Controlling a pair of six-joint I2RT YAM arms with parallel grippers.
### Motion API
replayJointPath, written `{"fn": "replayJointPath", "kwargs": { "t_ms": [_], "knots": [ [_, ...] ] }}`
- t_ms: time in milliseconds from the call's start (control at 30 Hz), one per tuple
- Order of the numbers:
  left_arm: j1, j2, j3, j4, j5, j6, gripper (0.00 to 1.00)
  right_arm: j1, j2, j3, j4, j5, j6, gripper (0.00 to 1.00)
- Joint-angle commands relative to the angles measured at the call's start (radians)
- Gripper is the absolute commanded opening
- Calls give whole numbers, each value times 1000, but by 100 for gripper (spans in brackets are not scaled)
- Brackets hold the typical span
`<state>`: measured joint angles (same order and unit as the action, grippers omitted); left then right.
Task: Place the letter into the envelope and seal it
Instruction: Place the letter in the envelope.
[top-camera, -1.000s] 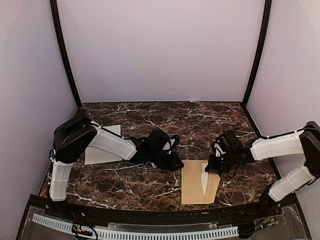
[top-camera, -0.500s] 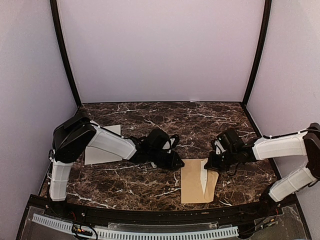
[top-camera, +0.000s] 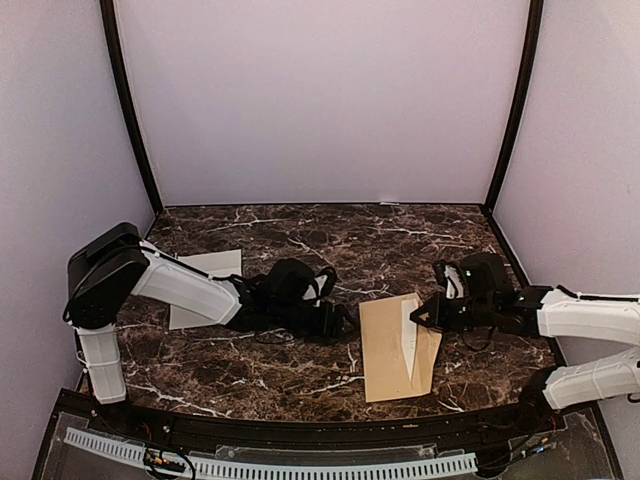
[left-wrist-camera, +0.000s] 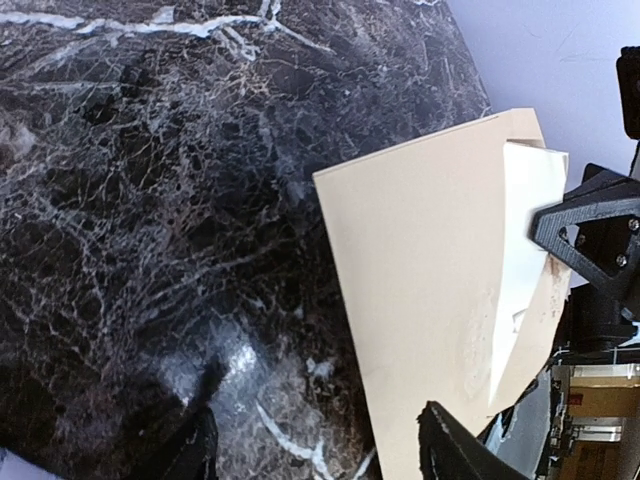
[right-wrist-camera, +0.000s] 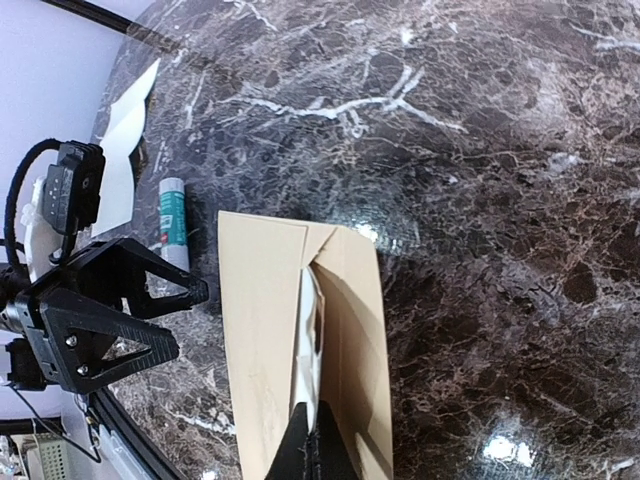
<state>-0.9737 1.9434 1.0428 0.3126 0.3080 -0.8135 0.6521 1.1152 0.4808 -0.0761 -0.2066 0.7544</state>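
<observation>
The tan envelope (top-camera: 385, 350) is held up near the front of the table, its flap edge lifted on the right. The white letter (top-camera: 409, 345) shows as a narrow sliver in that opening (right-wrist-camera: 312, 330). My right gripper (top-camera: 420, 318) is shut, its tips (right-wrist-camera: 322, 440) pinching the letter's near end at the envelope (right-wrist-camera: 255, 330) mouth. My left gripper (top-camera: 340, 322) stands open just left of the envelope, apart from it. In the left wrist view its fingers (left-wrist-camera: 455, 455) straddle bare marble and the envelope's (left-wrist-camera: 420, 290) corner, with nothing held.
A green-and-white glue stick (right-wrist-camera: 172, 222) lies on the marble beside the left gripper. Another white sheet (top-camera: 205, 265) rests at the back left behind the left arm. Purple walls enclose the table (top-camera: 300, 375) on three sides.
My left gripper has opened, let go of the envelope and drawn back left. The right arm has moved up, and the envelope has shifted farther from the front edge and turned slightly.
</observation>
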Motion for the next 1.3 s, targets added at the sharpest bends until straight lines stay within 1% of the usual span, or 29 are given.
{"fn": "replayJointPath", "kwargs": {
  "t_ms": [0,100,233,333,433,567,700,867,1000,1067,1100,1133,1167,1233,1267],
  "knots": [
    [0,-99,-50,104,44,-43,69,4,-79,-20,97,-47,-29,0],
    [1,-107,-80,166,95,-73,71,4,-133,-26,120,-70,-36,0],
    [1,-111,-112,307,164,-117,71,4,-187,-33,127,-88,-43,0],
    [1,-118,-119,379,185,-123,68,4,-212,-36,127,-96,-43,0],
    [1,-118,-120,404,196,-118,66,4,-227,-40,133,-111,-38,0],
    [4,-101,-111,398,196,-119,64,4,-247,-48,162,-140,-27,0],
    [7,-96,-113,422,192,-131,65,4,-281,-51,183,-163,-16,0],
    [11,-95,-107,415,178,-125,67,4,-319,-52,191,-184,-8,0],
    [12,-95,-106,452,196,-127,68,4,-329,-56,197,-207,-3,0],
    [12,-96,-112,496,216,-125,65,4,-329,-57,197,-215,-2,0],
    [11,-97,-116,530,231,-126,59,4,-328,-57,193,-216,-2,0],
    [12,-101,-125,566,236,-127,56,4,-327,-57,190,-215,-4,0],
    [12,-103,-131,586,246,-130,49,4,-327,-57,185,-212,-3,0],
    [11,-111,-151,638,256,-136,41,4,-331,-56,177,-207,-2,0],
    [12,-116,-163,665,258,-140,39,4,-332,-55,174,-206,-1,0]
  ]
}}
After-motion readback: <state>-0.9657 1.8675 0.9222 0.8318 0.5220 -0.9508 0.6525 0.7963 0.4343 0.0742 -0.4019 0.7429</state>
